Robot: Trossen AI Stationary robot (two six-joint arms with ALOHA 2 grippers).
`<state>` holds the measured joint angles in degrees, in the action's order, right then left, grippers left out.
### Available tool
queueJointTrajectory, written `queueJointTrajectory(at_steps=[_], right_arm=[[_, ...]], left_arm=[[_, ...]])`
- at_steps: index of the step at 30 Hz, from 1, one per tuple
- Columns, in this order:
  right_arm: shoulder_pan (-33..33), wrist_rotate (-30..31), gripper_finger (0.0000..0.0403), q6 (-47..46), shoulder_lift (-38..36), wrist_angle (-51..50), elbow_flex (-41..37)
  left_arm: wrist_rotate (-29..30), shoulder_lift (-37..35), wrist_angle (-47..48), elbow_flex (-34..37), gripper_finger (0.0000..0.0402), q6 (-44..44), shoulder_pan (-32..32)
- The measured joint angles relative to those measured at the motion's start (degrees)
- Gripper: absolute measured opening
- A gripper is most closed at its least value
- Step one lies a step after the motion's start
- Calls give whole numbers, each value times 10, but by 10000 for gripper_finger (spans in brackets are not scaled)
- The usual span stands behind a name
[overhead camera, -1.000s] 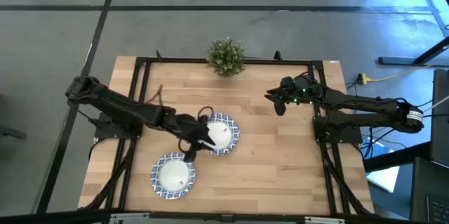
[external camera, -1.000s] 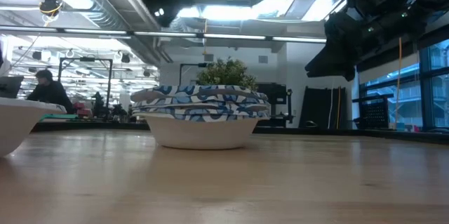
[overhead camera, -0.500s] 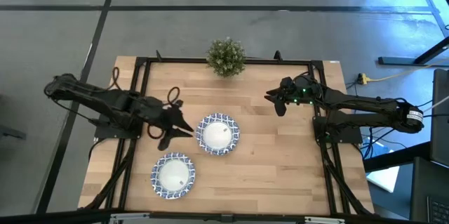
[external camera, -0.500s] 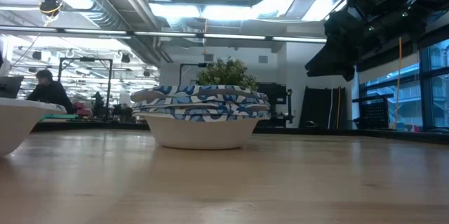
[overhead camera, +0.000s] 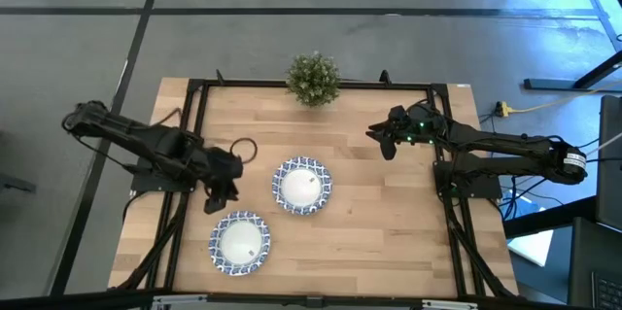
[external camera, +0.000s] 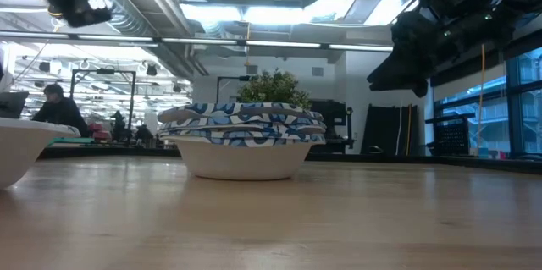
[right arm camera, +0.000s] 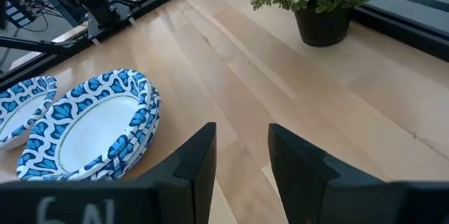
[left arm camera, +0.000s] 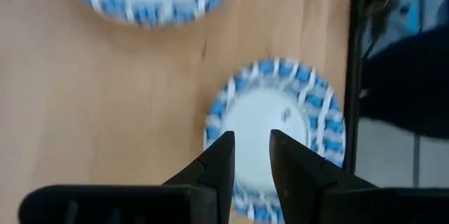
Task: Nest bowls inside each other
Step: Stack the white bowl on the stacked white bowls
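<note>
Wooden counter (overhead camera: 369, 223) of pale planks carries two groups of bowls, and no brand or label can be read on any of them. The only writing visible is a pale scrawl on the right end effector's housing in the right wrist view, which looks like "6N" but is not clear enough to be sure.

Toward the left edge, the left end effector (overhead camera: 216, 196) hangs above the counter with its fingers a narrow gap apart and nothing between them. The left wrist view looks past those fingers (left arm camera: 219, 161) straight down at the single bowl (overhead camera: 240, 242), which sits near the front edge, left of the middle, just in front of and slightly right of that end effector. In the low view this bowl shows only as a white side at the picture's left border (external camera: 17, 147).

Near the middle of the counter stands the stack of bowls (overhead camera: 301, 185), nested one in another, well to the right of the left end effector. The low view shows its layered blue-and-white rims (external camera: 242, 123), several deep, though the exact count cannot be told.

A potted plant (overhead camera: 313, 79) stands at the middle of the back edge.

Toward the right edge and nearer the back, the right end effector (overhead camera: 388, 143) waits above the counter, fingers apart and empty, well clear of the stack.
</note>
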<state>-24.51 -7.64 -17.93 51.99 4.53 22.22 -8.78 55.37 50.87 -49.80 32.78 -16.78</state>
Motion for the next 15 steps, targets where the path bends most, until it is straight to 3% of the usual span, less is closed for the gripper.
queueJointTrajectory(at_steps=[9,15], right_arm=[[0,0,132,-2,0,18,0],[0,-1,132,-14,0,20,0]], left_arm=[[-19,102,35,0,85,42,-64],[-18,177,61,0,85,5,-90]])
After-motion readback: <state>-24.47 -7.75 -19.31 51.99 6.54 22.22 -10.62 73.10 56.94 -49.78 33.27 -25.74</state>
